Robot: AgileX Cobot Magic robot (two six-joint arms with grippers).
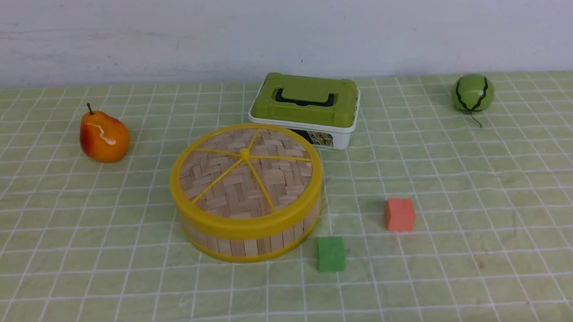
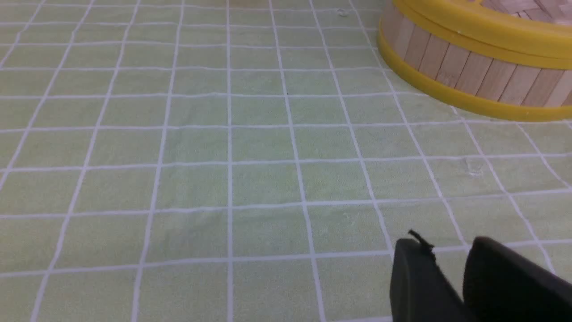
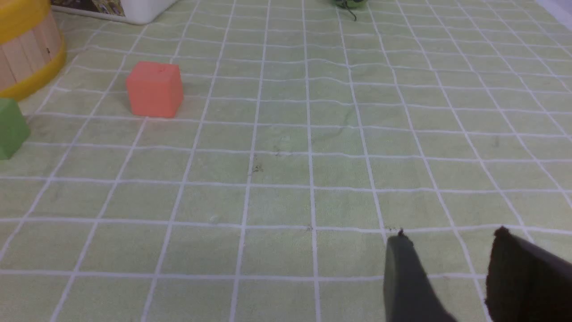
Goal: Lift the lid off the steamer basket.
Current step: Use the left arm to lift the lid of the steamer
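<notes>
The steamer basket (image 1: 251,242), a round tub of pale wood slats with yellow rims, stands mid-table. The lid (image 1: 246,176) of woven bamboo, with yellow spokes and a centre knob, sits flat and closed on it. Neither arm shows in the front view. In the left wrist view my left gripper (image 2: 448,245) hovers open over bare cloth, with the basket (image 2: 469,74) and the lid's rim (image 2: 482,27) some way ahead of it. My right gripper (image 3: 451,236) is open too, empty, far from the basket (image 3: 20,62) at that view's edge.
An olive-green and white box (image 1: 306,108) stands just behind the basket. A pear (image 1: 103,136) lies at the left, a small green melon (image 1: 473,93) at the far right. A green cube (image 1: 331,254) and an orange-red cube (image 1: 400,214) sit to the basket's right.
</notes>
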